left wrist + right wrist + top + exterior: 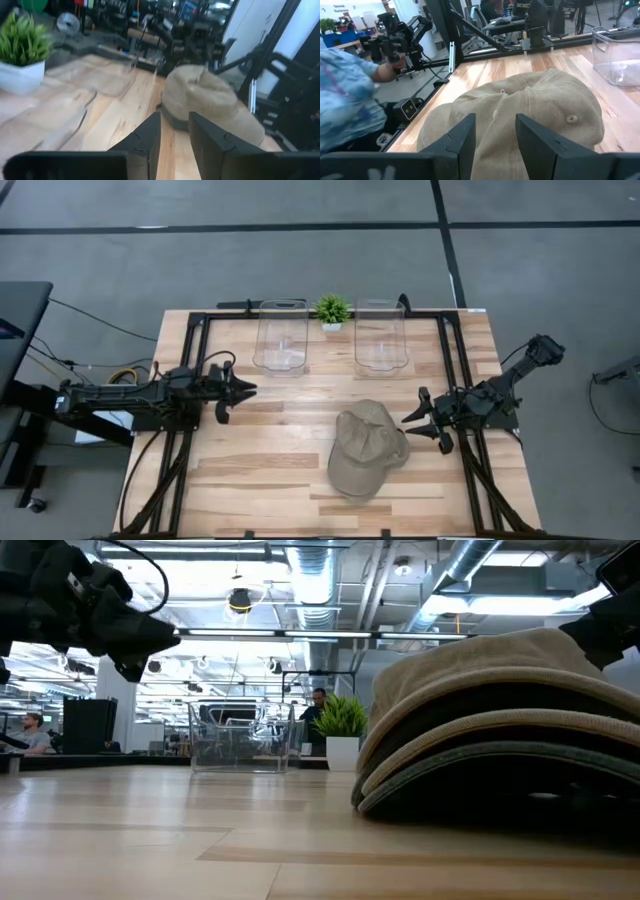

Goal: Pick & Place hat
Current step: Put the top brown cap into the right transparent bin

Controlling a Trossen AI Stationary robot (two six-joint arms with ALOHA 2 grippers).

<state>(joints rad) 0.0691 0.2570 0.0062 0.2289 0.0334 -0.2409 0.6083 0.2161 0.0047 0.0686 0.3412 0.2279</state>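
A stack of three baseball caps, a tan one on top, lies on the wooden table, crowns up, brims toward the near edge; it fills the right of the low view (500,720). My right gripper (412,418) hovers open just right of the top cap's crown (535,107), fingers pointing at it. My left gripper (243,391) waits open over the table's left side, well clear of the caps (207,100).
Two clear plastic bins (281,334) (380,335) stand at the far edge with a small potted plant (332,310) between them. A black frame (452,370) borders the tabletop. A person in a patterned sleeve (345,100) shows beyond the near edge. Bare wood lies between caps and left arm.
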